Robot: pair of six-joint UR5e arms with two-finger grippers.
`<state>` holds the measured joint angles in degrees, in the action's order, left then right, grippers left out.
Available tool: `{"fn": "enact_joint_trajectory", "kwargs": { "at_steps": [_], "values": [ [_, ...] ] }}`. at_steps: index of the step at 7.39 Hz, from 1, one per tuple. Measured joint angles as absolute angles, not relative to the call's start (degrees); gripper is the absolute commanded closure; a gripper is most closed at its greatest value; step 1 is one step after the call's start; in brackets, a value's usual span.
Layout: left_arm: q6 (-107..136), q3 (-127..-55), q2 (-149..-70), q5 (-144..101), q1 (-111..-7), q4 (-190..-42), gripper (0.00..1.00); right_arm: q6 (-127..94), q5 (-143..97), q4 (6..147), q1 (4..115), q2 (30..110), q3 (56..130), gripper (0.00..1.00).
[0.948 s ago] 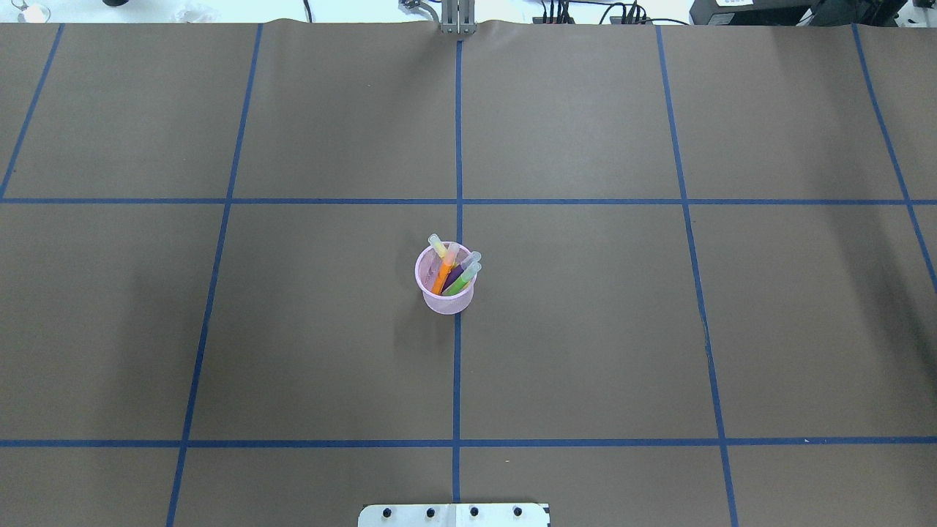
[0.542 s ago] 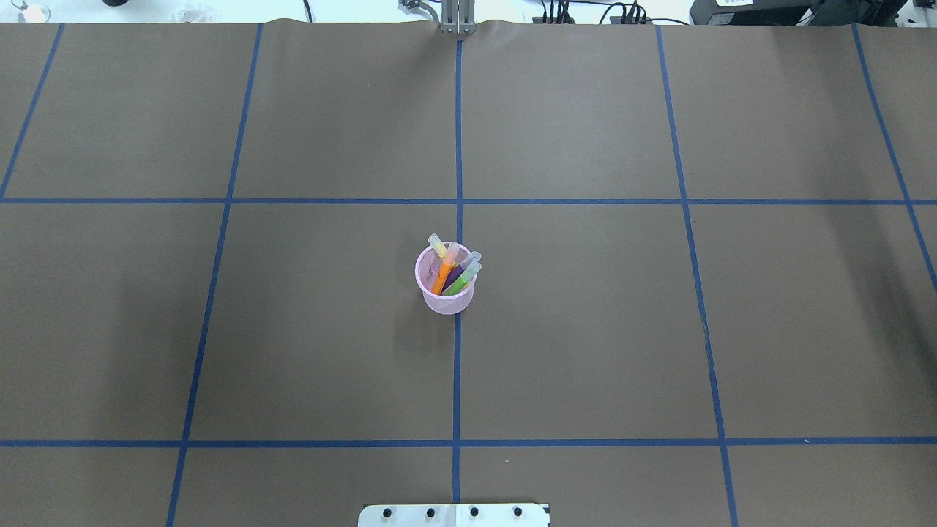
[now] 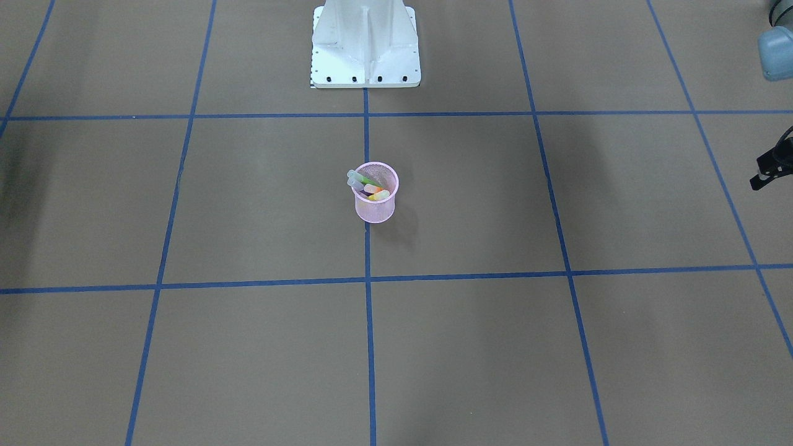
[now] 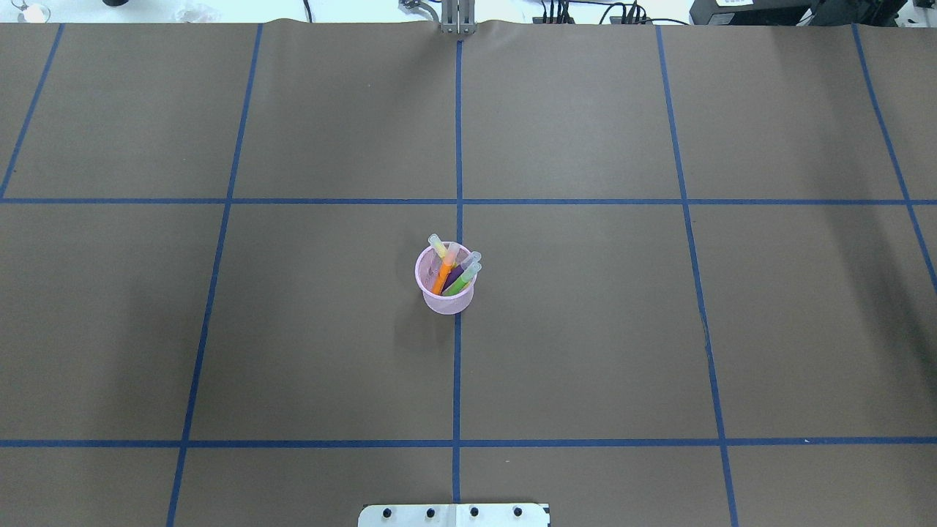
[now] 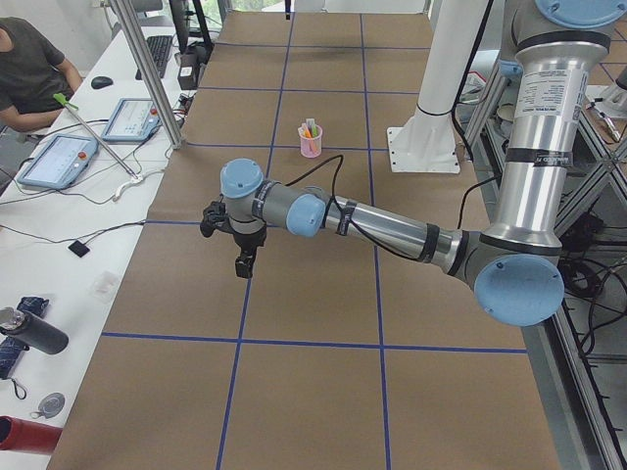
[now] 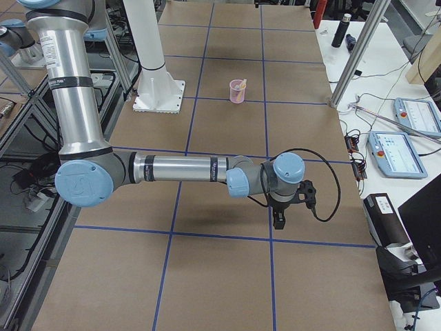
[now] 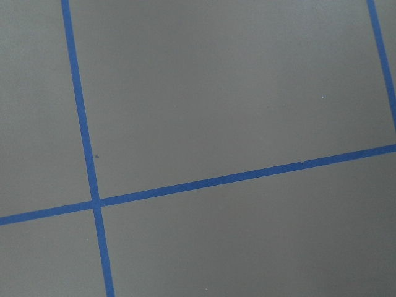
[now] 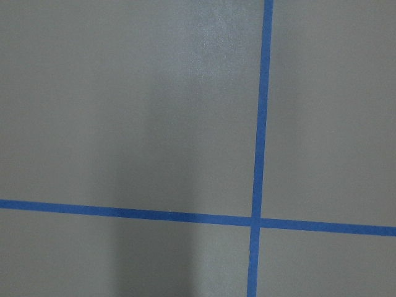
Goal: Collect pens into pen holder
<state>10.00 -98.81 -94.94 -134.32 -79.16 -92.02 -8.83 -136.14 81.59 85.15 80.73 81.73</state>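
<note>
The pink mesh pen holder (image 4: 445,293) stands upright at the table's middle on the centre blue line. It also shows in the front view (image 3: 375,207) and both side views (image 5: 311,147) (image 6: 238,93). Several pens stand in it, leaning: an orange pen (image 4: 442,278), a purple pen (image 4: 453,277), a green pen (image 4: 461,283) and a yellow-tipped one (image 4: 438,247). My left gripper (image 5: 242,264) hangs over the table's left end, far from the cup. My right gripper (image 6: 278,219) hangs over the right end. I cannot tell whether either is open or shut. Both wrist views show only bare mat.
The brown mat carries a blue tape grid (image 4: 457,201). The robot's white base (image 3: 365,49) stands at the near edge. Beside the table lie tablets (image 5: 59,159) (image 6: 396,152) and bottles (image 5: 29,333), and an operator (image 5: 29,69) sits beyond the far side, toward the right end.
</note>
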Motion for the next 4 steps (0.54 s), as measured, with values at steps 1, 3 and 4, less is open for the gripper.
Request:
{"fn": "enact_joint_trajectory", "kwargs": {
  "at_steps": [1, 3, 4],
  "values": [
    [9.7, -96.3, -94.8, -134.4, -79.5, -91.8, 0.01, -8.8, -136.4, 83.7, 85.3, 80.1, 81.8, 0.0],
    [9.1, -91.2, -94.7, -138.6, -81.9, -92.1, 0.01, -8.8, -136.5, 85.5, 86.1, 80.1, 82.1, 0.0],
    [8.5, -90.6, -94.2, -140.9, -83.3, -92.1, 0.01, -8.8, -136.7, 85.7, 86.4, 80.5, 82.3, 0.0]
  ]
}}
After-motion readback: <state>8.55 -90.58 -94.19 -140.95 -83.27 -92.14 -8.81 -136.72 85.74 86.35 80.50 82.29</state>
